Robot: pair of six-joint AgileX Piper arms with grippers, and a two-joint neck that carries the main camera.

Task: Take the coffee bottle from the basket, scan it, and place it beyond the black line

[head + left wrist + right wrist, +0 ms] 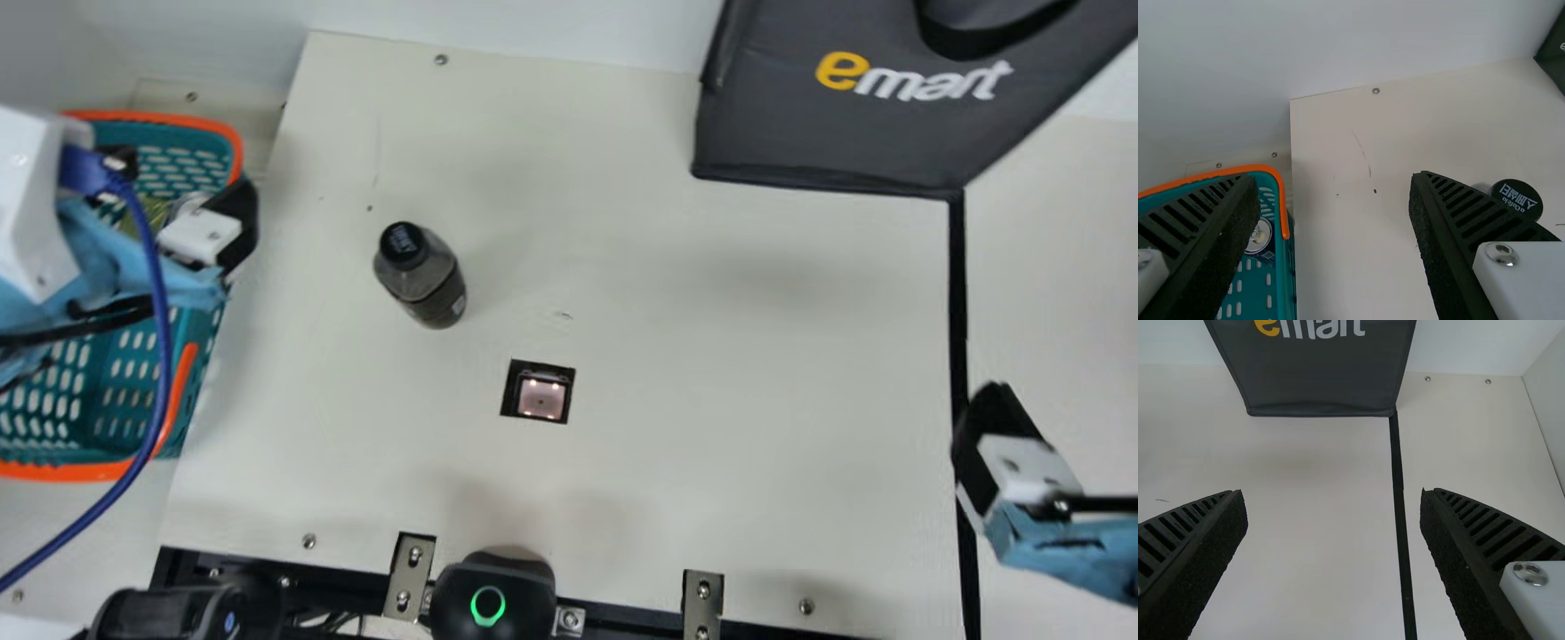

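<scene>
The dark coffee bottle with a black cap stands upright on the table, left of the middle. Its cap is partly behind a finger in the left wrist view. My left gripper is over the right edge of the teal basket, apart from the bottle; in its wrist view the left gripper is open and empty. My right gripper is by the black line; in its wrist view the right gripper stands open, holding nothing, with the black line between its fingers.
A dark bag stands at the back right. A square scanner window is set in the table, right of the bottle and nearer the front. A can lies in the basket. Metal brackets line the front edge.
</scene>
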